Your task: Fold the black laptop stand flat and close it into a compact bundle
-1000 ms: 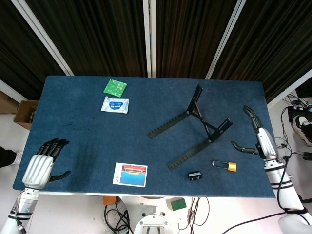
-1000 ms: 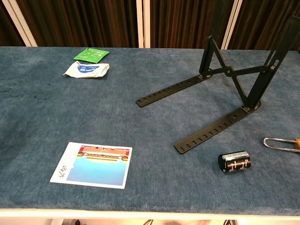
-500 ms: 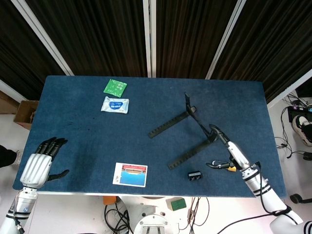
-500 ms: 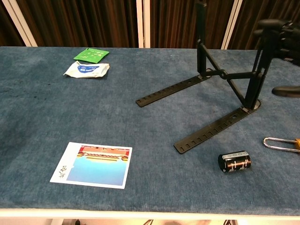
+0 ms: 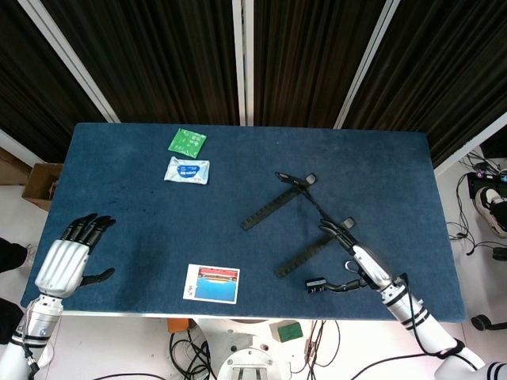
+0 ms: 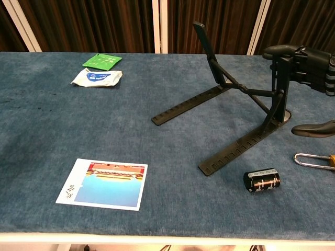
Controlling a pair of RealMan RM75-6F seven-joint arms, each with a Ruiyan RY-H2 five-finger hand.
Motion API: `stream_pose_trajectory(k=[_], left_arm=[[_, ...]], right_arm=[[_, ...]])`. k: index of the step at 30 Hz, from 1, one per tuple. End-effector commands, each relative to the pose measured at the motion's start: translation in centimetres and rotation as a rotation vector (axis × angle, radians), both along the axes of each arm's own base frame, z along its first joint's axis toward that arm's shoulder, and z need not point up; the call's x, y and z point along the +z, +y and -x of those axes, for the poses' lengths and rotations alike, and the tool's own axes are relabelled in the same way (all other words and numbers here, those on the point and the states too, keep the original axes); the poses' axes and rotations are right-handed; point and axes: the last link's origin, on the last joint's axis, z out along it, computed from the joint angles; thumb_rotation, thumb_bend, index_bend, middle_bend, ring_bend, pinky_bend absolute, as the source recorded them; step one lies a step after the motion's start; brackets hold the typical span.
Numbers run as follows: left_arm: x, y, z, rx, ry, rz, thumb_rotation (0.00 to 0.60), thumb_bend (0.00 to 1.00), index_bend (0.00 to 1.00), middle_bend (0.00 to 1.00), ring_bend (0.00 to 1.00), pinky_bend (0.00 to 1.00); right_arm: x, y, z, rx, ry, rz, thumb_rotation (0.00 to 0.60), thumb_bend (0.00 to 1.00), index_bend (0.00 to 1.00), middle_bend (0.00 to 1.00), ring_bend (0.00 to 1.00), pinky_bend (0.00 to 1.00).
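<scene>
The black laptop stand (image 5: 270, 207) sits right of centre on the blue table, its two long notched rails (image 6: 235, 151) flat on the cloth. Its two upright support arms lean over towards the left, joined by a cross link (image 6: 246, 90). My right hand (image 5: 363, 265) is at the stand's near right end. In the chest view its fingers (image 6: 306, 65) press against the top of the near upright (image 6: 280, 78), and its thumb (image 6: 314, 128) hangs apart below, closed on nothing. My left hand (image 5: 67, 260) hovers at the table's front left edge, fingers spread and empty.
A small black cylinder (image 6: 261, 180) and a padlock (image 6: 314, 160) lie by the right hand. A picture card (image 6: 104, 183) lies front centre. A green packet (image 5: 188, 141) and a white wipes packet (image 5: 188, 170) lie at the back left of the table (image 5: 127, 198).
My right hand swept in from the table's right edge to the stand and pushed its uprights over to the left, so they lean lower. The left hand barely moved.
</scene>
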Motion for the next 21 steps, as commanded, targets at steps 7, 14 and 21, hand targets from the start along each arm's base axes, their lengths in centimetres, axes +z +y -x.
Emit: stream_pose_trajectory(k=[7,14,21], left_arm=[[-0.2,0.1,-0.3,-0.005,-0.005,0.005,0.600,0.10,0.16,0.15,0.09,0.16],[-0.1,-0.1,-0.1,0.004,-0.010,-0.001,0.600,0.10,0.16,0.15,0.09,0.16],[0.0,0.0,0.0,0.001,0.003,0.005,0.600,0.10,0.16,0.15,0.09,0.16]], right_arm=[[0.4,0.2,0.5,-0.017,0.000,0.012,0.600,0.08,0.00,0.00,0.00,0.00],[-1.2,0.0,-0.6,0.027,0.018,-0.026,0.600,0.08,0.00,0.00,0.00,0.00],[-1.5,-0.3,-0.3,0.049,0.097,0.005,0.600,0.08,0.00,0.00,0.00,0.00]])
